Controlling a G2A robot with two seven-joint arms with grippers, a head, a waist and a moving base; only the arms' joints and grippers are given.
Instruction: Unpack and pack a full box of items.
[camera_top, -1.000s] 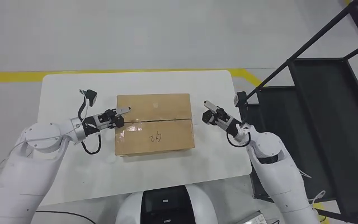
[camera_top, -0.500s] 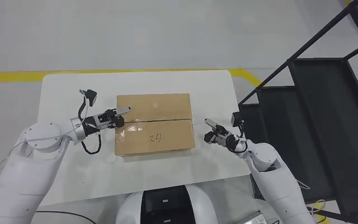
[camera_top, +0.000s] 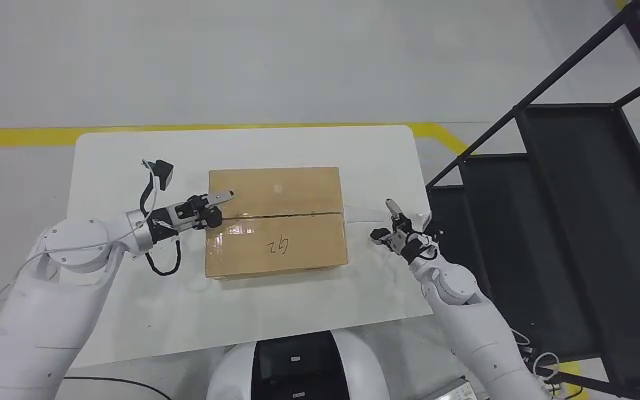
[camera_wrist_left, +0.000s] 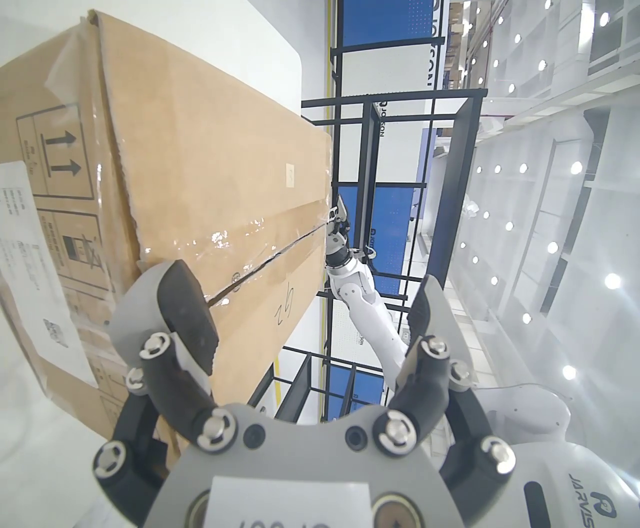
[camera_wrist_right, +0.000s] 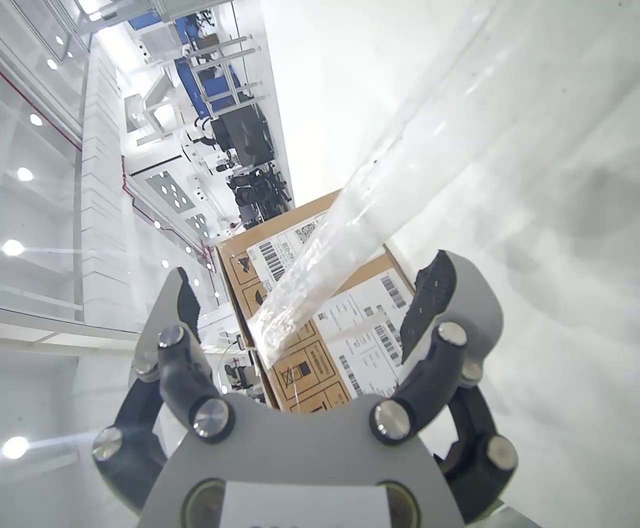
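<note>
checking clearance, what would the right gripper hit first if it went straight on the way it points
Probably the strip of clear tape crossing in front of the open right gripper, then the labelled end of the box. Depth is unclear, so the tape may lie off that line.

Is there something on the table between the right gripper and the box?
No solid object: bare table lies between the right gripper and the box. In the right wrist view, a clear strip of tape runs across the line from its open fingers to the box end.
</note>
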